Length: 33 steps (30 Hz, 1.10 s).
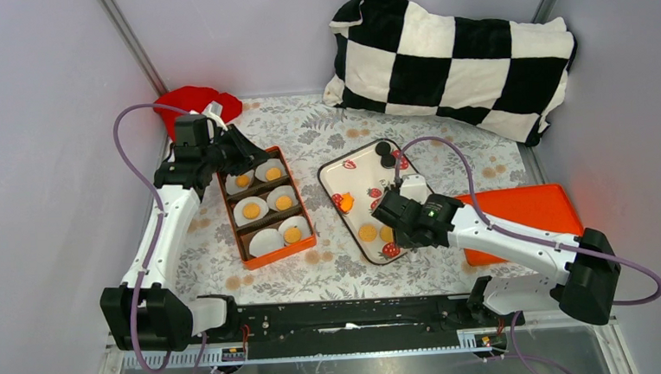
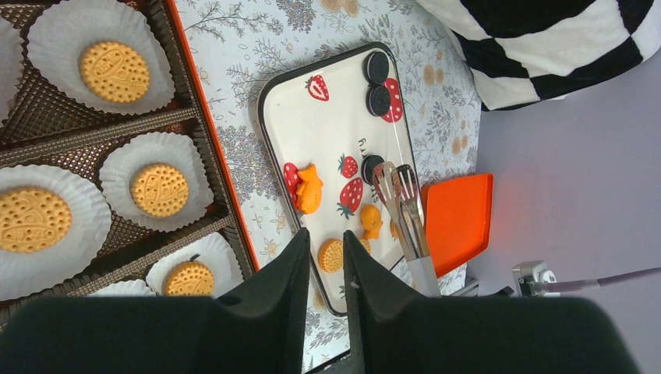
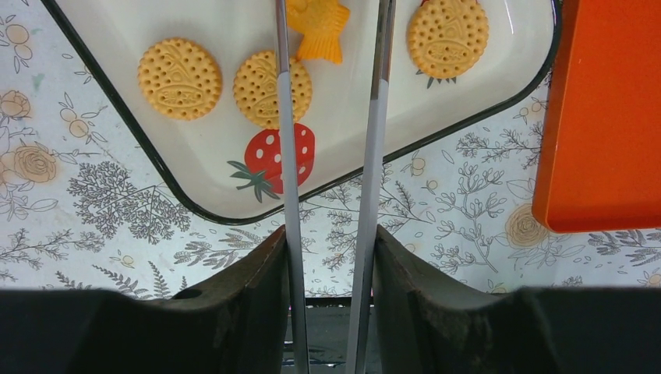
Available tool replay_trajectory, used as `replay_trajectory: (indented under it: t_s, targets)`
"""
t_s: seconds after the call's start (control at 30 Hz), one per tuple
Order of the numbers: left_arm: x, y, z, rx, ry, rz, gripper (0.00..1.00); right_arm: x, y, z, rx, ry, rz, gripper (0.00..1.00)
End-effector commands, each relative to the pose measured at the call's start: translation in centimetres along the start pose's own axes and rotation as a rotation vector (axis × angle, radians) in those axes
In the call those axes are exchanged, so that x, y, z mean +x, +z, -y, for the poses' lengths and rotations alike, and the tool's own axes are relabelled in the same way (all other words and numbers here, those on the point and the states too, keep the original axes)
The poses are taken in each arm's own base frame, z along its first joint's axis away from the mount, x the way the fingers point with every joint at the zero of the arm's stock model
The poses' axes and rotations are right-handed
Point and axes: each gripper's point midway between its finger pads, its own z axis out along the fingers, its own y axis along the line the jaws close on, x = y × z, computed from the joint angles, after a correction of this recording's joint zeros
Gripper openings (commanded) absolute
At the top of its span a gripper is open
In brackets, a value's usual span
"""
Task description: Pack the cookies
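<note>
Gripping metal tongs (image 3: 327, 156), the right pincer (image 1: 395, 207) was held over tray cookies (image 3: 180, 78); the left pincer (image 2: 323, 257) was nearly closed, empty.

a staged robot test cell is being shown: the table (image 1: 332, 269) is being covered by a floral cloth (image 1: 306, 128), plain grey panels (image 1: 37, 127) are enclosing it, and a checkered pillow (image 1: 453, 58) is being propped at the back.
</note>
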Motion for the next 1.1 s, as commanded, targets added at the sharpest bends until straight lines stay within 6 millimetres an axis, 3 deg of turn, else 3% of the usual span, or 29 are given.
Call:
replay_trajectory:
  t_s: [0.0,0.5,0.63,0.9,1.07]
  targets:
    - [-0.4,-0.2,1.0,0.044,0.023,0.029,0.27,-1.1,-0.7,-1.1,-0.055,0.034,0.022,0.45]
    - [-0.4,-0.4,1.1,0.05,0.029,0.032,0.27,-3.0,-2.6,-3.0,-0.147,0.049,0.057,0.45]
    - [-0.3,-0.3,0.9,0.045,0.027,0.028,0.27,-2.7,-2.0,-3.1,-0.137,0.038,0.045,0.45]
    - [0.1,0.1,0.4,0.04,0.021,0.016,0.27,-2.0,-1.2,-1.4,-0.048,0.022,0.035,0.45]
    - [0.3,0.3,0.3,0.039,0.015,0.009,0.27,-1.2,-0.2,-1.7,-0.038,-0.012,0.001,0.45]
